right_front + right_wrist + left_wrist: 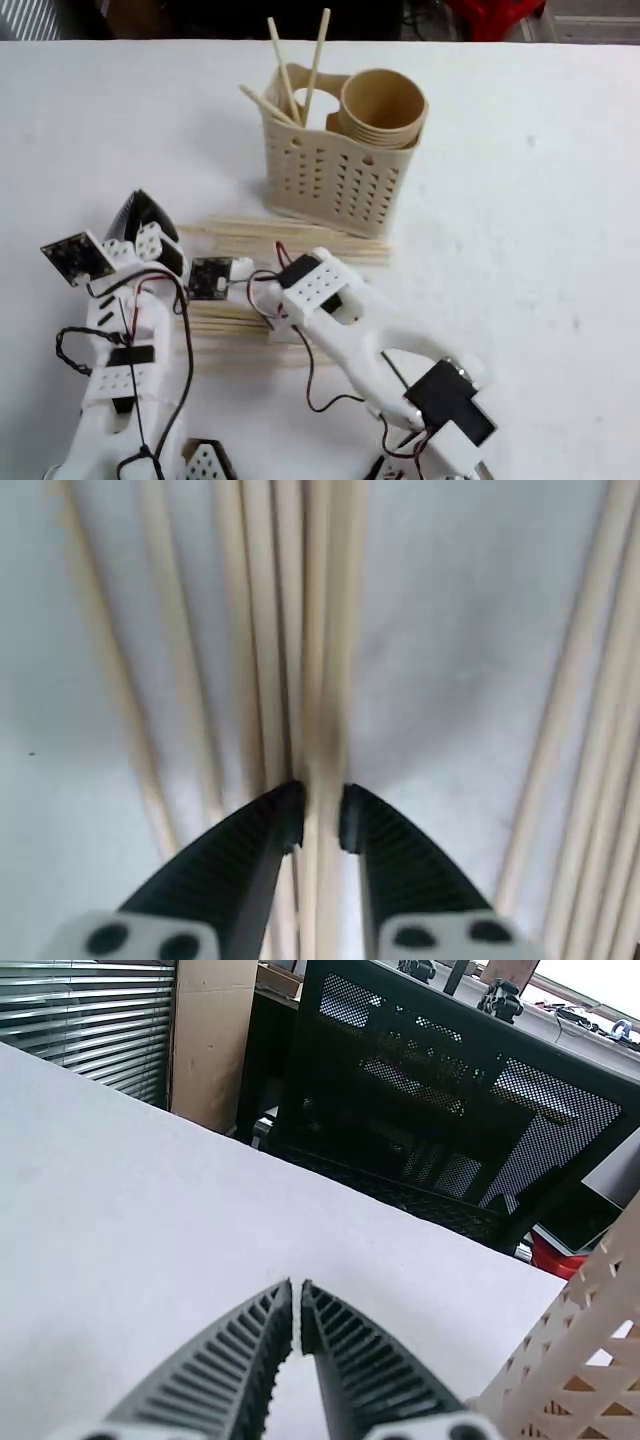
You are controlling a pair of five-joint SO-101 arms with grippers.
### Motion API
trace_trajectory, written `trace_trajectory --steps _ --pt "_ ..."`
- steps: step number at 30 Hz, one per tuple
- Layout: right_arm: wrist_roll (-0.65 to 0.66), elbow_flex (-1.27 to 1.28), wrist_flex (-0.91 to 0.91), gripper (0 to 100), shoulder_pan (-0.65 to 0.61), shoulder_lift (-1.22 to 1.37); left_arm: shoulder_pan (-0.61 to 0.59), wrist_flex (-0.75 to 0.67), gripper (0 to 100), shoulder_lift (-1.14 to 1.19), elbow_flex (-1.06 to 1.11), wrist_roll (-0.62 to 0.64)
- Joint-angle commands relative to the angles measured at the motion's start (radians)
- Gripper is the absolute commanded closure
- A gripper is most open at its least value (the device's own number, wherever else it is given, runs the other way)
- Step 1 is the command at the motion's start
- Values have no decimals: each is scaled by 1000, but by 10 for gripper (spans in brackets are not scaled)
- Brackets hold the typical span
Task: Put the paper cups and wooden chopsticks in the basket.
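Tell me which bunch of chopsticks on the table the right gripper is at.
The bunch nearer the arms, where the right gripper pinches one stick. The other row lies right beside the basket.

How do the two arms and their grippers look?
Both the left arm and right arm are blocky white plastic with black motors and loose red and black cables. The left gripper and right gripper have black tapering fingers on white bases.

I seem to work in a lab or office workroom. Beyond my left pincer (297,1290) the white table (150,1190) ends at window blinds (80,1020), a cardboard panel (212,1040), a black perforated panel (450,1090) and a cable-strewn desk (565,1015).
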Motion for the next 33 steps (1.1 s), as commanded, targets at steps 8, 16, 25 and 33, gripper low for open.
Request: trace_trajectory --steps 8,16,25,33 --pt "-95 -41 -4 982 168 -179 5 -26 954 -21 -18 3" --pt "-112 -41 62 982 176 -268 5 -26 954 -21 -18 3" --pt "-359 -89 65 982 220 -564 5 -26 954 -21 -18 3" --pt "-374 -173 -18 982 222 -809 5 -26 954 -21 -17 3"
